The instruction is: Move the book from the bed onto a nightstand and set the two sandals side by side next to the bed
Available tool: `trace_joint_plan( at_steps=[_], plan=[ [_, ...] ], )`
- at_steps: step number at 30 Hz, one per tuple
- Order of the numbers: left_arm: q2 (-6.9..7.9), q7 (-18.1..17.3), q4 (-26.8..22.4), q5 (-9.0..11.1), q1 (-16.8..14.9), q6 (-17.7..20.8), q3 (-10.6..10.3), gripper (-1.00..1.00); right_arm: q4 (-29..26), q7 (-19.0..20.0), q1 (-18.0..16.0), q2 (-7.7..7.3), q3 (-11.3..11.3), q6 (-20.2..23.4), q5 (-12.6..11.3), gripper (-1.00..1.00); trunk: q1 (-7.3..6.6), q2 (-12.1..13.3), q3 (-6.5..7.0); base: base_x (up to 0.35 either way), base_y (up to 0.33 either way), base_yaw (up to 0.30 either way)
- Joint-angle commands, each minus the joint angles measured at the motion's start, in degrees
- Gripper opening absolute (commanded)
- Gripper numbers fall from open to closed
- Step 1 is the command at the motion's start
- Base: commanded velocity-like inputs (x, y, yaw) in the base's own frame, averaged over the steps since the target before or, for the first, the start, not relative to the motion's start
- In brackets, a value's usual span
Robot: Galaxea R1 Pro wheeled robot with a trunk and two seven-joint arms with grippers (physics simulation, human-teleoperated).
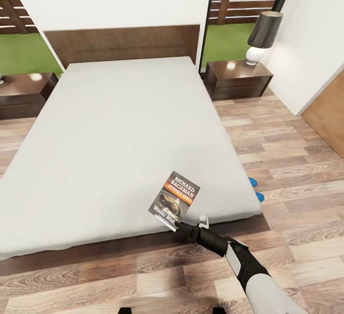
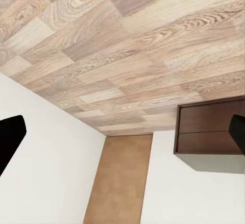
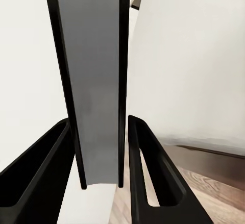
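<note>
Right claw [image 1: 177,225] clamped on book [image 1: 174,194] by near edge, book lifted upright over bed [image 1: 119,128] near-right corner. Left claw [image 2: 122,137] fingers apart, nothing between. Two blue sandals [image 1: 255,189] on floor, right of bed, partly hidden. Far right: nightstand [image 1: 237,79] with lamp [image 1: 263,37]; second nightstand [image 1: 24,92] far left.

Bed [image 1: 119,128] matt cloth; nightstand [image 1: 237,79] glossy wood; floor [image 1: 286,151] wood-plank.

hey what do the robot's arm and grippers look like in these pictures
The right arm is light grey with a black wrist section and a white panel. The right gripper has two black, slotted, tapering fingers. The left gripper's fingertips are black too.
</note>
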Motion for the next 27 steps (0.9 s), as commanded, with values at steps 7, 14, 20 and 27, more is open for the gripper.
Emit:
trace_joint_plan(
  at_steps=[7,14,20,27],
  plan=[
    [0.01,0.2,0.1,0.1,0.0,-0.2,-0.4,1.00,0.1,0.3,0.0,0.11,-0.3,0.5,0.1,-1.00,-1.53,2.8,1.78,0.000,0.000,0.000],
    [0.01,0.2,0.1,0.1,0.0,-0.2,-0.4,1.00,0.1,0.3,0.0,0.13,-0.3,0.4,0.1,-1.00,-3.07,5.6,3.64,0.000,0.000,0.000],
    [-0.01,0.2,0.1,0.1,0.0,-0.2,-0.4,1.00,0.1,0.2,0.0,0.13,-0.3,0.4,0.1,-1.00,-4.39,8.0,5.25,0.000,0.000,0.000],
    [-0.01,0.2,0.1,0.1,0.0,-0.2,-0.4,1.00,0.1,0.2,0.0,0.13,-0.3,0.4,0.1,-1.00,-5.93,10.8,7.14,0.000,0.000,0.000]
  ],
)
